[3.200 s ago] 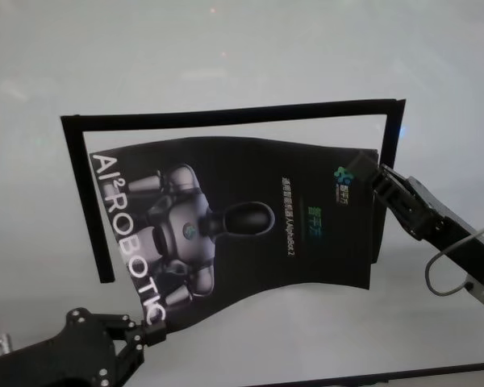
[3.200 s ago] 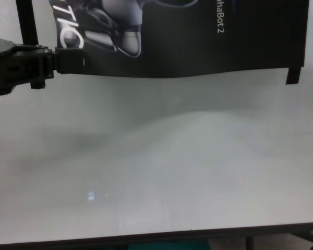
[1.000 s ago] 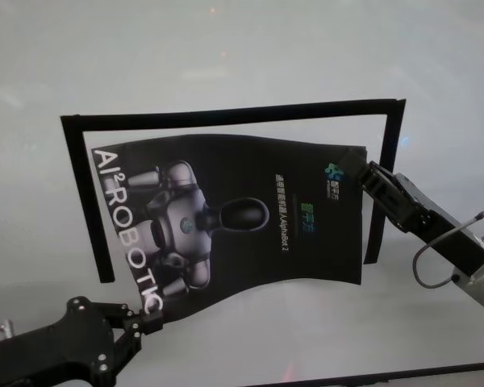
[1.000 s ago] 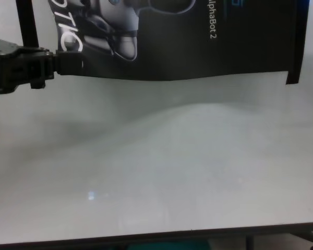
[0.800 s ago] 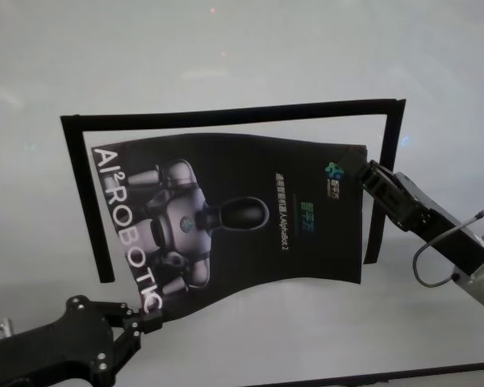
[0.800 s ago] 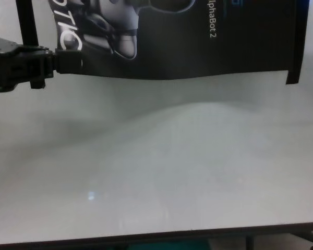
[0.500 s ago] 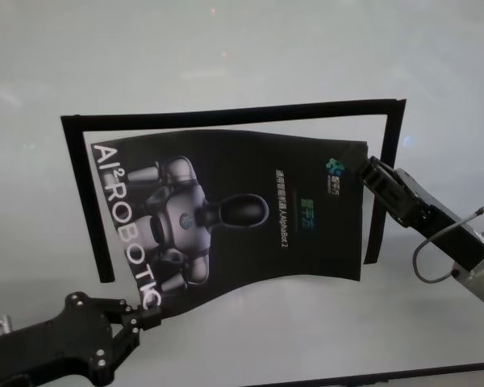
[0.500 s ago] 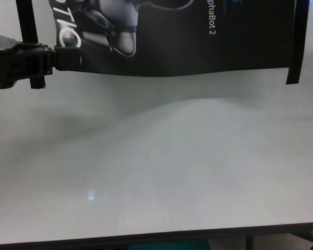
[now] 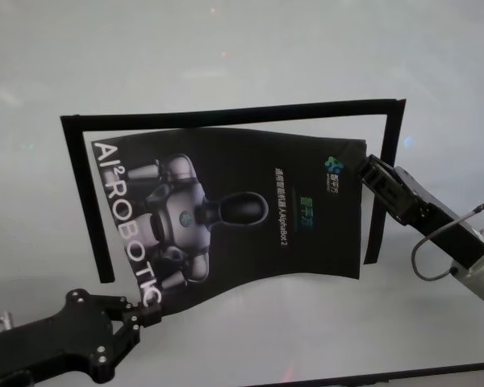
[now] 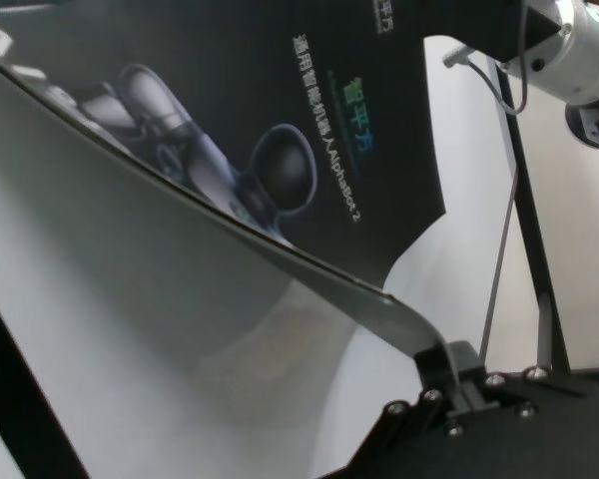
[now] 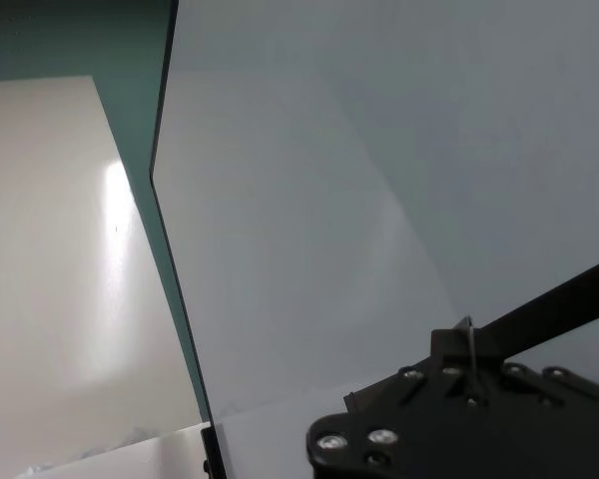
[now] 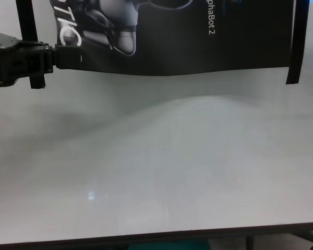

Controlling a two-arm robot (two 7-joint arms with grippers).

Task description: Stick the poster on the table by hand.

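Note:
The poster [image 9: 242, 210] is a black glossy sheet with a grey robot figure and white letters. It hangs bowed just above the table [image 9: 242, 48], inside a three-sided outline of tape. My left gripper [image 9: 149, 316] is shut on its near left corner, below the letters. In the chest view the left gripper [image 12: 55, 58] pinches that corner of the poster [image 12: 188, 36]. The left wrist view shows the poster [image 10: 280, 110] curving away from the left gripper [image 10: 457, 377]. My right gripper [image 9: 363, 168] is shut on the far right corner. The right wrist view shows the right gripper [image 11: 469, 374], its body and a thin sliver in its tips.
Narrow black tape strips mark the table: a far strip [image 9: 234, 114], a left strip [image 9: 87, 201] and a right strip [image 9: 383, 185]. The right strip [image 12: 297, 41] also shows in the chest view. The table's dark front edge [image 12: 156, 238] runs along the near side.
Both grippers have carried the poster left and slightly away. Its right edge, which overlapped the right tape strip, now lies inside it, and its far edge sits closer to the far strip.

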